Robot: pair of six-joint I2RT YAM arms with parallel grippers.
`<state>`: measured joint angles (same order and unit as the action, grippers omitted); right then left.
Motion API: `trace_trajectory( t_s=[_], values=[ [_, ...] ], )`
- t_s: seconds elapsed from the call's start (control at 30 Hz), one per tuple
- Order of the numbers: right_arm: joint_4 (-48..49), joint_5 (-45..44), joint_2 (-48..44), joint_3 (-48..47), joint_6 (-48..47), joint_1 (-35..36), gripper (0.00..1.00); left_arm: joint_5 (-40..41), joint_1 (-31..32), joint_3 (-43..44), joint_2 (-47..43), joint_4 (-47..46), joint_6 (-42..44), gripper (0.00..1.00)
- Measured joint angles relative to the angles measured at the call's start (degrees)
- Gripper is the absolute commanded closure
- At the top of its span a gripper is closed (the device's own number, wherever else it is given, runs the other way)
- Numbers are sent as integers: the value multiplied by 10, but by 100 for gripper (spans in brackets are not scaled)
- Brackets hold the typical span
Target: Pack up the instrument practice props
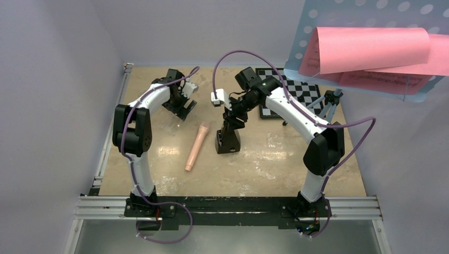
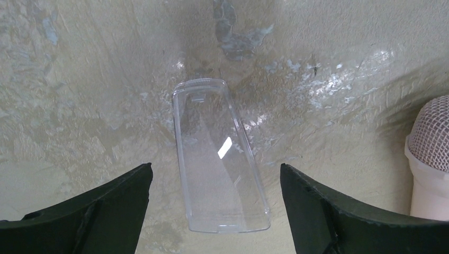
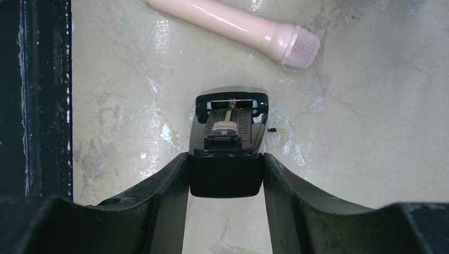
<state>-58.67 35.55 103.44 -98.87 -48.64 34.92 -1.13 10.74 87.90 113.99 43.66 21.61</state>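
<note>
A small black pyramid metronome stands upright mid-table. My right gripper is shut on its top. In the right wrist view the fingers press both sides of the metronome, whose pendulum face is uncovered. My left gripper hangs open over a clear plastic cover lying flat on the table, without touching it. A peach-pink microphone-shaped prop lies between the arms. It also shows in the wrist views. Pink sheet-music pages rest on the light-blue perforated music stand.
A black-and-white chessboard lies at the back right, with the stand's tripod beside it. A metal rail runs along the near edge. Walls close in the left and back sides.
</note>
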Motion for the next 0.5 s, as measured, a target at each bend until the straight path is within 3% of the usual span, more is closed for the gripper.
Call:
trace_trajectory(
  t_s=[0.5],
  values=[
    [0,0,0,0,2,0,100,-1,-5,43,64,21,-20,20]
  ],
)
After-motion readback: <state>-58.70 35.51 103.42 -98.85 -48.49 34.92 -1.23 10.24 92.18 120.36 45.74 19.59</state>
